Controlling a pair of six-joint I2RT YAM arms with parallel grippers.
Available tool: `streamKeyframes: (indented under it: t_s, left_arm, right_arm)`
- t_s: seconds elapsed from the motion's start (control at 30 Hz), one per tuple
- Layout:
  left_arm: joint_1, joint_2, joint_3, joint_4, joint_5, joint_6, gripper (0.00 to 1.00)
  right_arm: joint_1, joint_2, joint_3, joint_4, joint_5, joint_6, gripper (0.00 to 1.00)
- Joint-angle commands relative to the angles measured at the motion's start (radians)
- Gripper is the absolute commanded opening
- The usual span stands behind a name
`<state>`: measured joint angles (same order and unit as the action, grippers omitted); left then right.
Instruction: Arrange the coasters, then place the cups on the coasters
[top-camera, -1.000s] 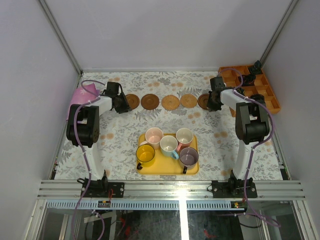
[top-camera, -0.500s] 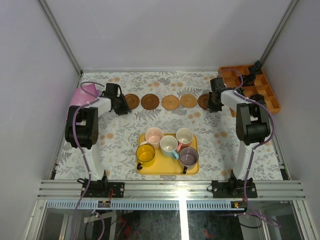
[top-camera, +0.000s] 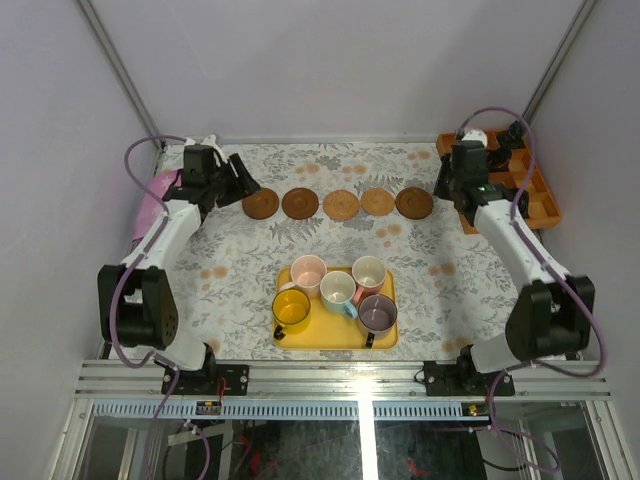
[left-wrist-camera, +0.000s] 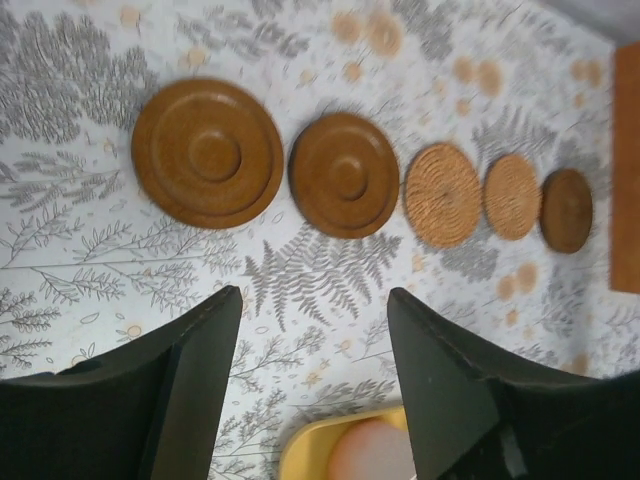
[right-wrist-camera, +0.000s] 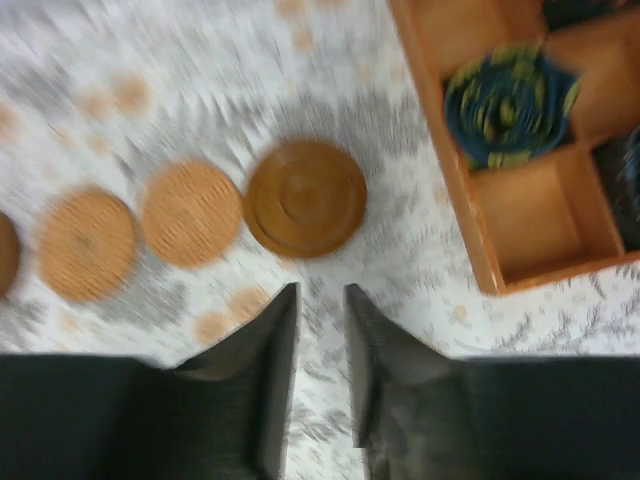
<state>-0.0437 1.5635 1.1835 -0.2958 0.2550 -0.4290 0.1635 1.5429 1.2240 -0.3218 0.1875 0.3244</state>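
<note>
Five brown coasters lie in a row across the far half of the table, from the leftmost coaster (top-camera: 262, 204) (left-wrist-camera: 207, 153) to the rightmost coaster (top-camera: 414, 203) (right-wrist-camera: 305, 198). My left gripper (top-camera: 240, 180) (left-wrist-camera: 315, 293) hovers beside the left end, open and empty. At the right end, my right gripper (top-camera: 447, 185) (right-wrist-camera: 320, 290) is raised, its jaws a narrow gap apart with nothing between them. Five cups stand on the yellow tray (top-camera: 335, 340): yellow (top-camera: 291, 308), pale pink (top-camera: 308, 270), light blue (top-camera: 338, 288), salmon (top-camera: 369, 272) and mauve (top-camera: 377, 313).
An orange compartment tray (top-camera: 540, 195) (right-wrist-camera: 470, 200) sits at the far right, holding small black gadgets (top-camera: 515, 135) and a blue and yellow coil (right-wrist-camera: 510, 105). A pink object (top-camera: 155, 195) lies at the left edge. Walls close the table on three sides.
Both grippers have lifted up and away from the end coasters, which stay flat on the table. The left jaws opened wide; the right jaws parted slightly.
</note>
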Motion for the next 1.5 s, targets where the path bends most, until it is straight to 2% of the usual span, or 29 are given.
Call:
streamKeyframes:
  t_s: [0.0,0.03,0.07,0.1,0.13,0.2,0.33,0.47,0.53,0.6,0.7,0.87,0.97,1.1,1.47]
  left_arm:
    - [0.007,-0.09,0.029,0.064,-0.042,0.041,0.64]
    - [0.007,-0.108,0.02,0.08,-0.048,0.046,0.67]
    - [0.008,-0.125,0.01,0.094,-0.053,0.049,0.7]
    - [0.008,-0.143,-0.002,0.106,-0.058,0.051,0.72]
    - [0.007,-0.158,-0.013,0.115,-0.06,0.054,0.75]
    - [0.008,-0.187,-0.034,0.131,-0.067,0.057,0.81]
    - [0.007,-0.239,-0.077,0.152,-0.086,0.05,0.98]
    - [0.008,-0.27,-0.112,0.17,-0.075,0.048,1.0]
    - [0.008,-0.278,-0.124,0.176,-0.047,0.053,1.0]
    - [0.006,-0.287,-0.138,0.184,-0.013,0.062,1.0]
    - [-0.001,-0.299,-0.166,0.187,-0.004,0.066,1.0]
    - [-0.026,-0.312,-0.219,0.187,-0.004,0.066,1.0]
    - [-0.05,-0.307,-0.247,0.187,-0.004,0.066,1.0]
    - [-0.084,-0.275,-0.264,0.187,-0.004,0.066,1.0]
    - [-0.144,-0.204,-0.244,0.187,-0.004,0.066,1.0]
  right_arm:
    - [0.01,-0.155,-0.006,0.202,0.053,-0.081,0.44]
    - [0.011,-0.161,0.006,0.204,0.05,-0.088,0.5]
    - [0.011,-0.163,0.022,0.205,0.047,-0.095,0.65]
    - [0.011,-0.163,0.031,0.209,0.048,-0.096,0.88]
    - [0.011,-0.162,0.037,0.21,0.053,-0.095,0.99]
    - [0.01,-0.154,0.053,0.204,0.076,-0.071,0.99]
    - [0.01,-0.16,0.045,0.2,0.144,0.021,0.99]
    - [0.011,-0.175,0.015,0.203,0.061,-0.033,0.98]
    - [0.011,-0.179,0.009,0.178,0.008,-0.047,0.76]
    - [0.011,-0.174,0.007,0.137,-0.034,-0.051,0.6]
    - [0.012,-0.156,0.017,0.037,-0.089,-0.039,0.49]
    - [0.072,-0.167,-0.027,-0.134,-0.148,-0.011,0.41]
    - [0.178,-0.196,-0.067,-0.228,-0.108,-0.012,0.42]
    - [0.294,-0.22,-0.097,-0.322,-0.132,0.027,0.49]
    - [0.45,-0.265,-0.142,-0.416,-0.24,0.073,0.62]
